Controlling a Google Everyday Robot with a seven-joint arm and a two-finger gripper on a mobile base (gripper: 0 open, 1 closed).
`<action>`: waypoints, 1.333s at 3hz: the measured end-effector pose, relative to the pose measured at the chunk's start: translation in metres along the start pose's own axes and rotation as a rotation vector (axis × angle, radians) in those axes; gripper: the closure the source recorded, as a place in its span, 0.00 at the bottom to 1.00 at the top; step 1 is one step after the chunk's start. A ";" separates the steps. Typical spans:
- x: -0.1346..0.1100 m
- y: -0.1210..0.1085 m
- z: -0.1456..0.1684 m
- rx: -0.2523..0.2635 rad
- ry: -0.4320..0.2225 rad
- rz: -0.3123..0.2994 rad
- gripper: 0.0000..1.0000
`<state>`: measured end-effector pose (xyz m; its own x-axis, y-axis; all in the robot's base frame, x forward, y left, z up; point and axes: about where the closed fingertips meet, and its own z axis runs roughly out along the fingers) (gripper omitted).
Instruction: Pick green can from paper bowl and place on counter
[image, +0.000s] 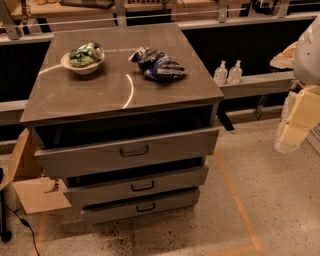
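The gripper (294, 131) hangs off to the right, well apart from the surface (100, 97); whether it is released or clenched, I cannot tell. The green can (86, 54) lies in the paper bowl (75, 67), back-left, near a snack bag (159, 65).

I see the dented green can (86, 54) lying on its side in the shallow off-white paper bowl (81, 69), silver end facing right. The bowl sits near the far left corner of the dark glossy bench (120, 92). My end effector (291, 132) hangs off to the bench's right, well apart.
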<state>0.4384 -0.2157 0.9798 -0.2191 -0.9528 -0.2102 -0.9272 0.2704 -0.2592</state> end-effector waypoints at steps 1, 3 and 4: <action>0.000 0.000 0.000 0.000 0.000 0.000 0.00; -0.074 -0.069 0.003 0.170 -0.169 -0.165 0.00; -0.126 -0.101 0.001 0.247 -0.240 -0.269 0.00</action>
<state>0.5596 -0.1229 1.0314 0.1239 -0.9425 -0.3102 -0.8347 0.0700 -0.5462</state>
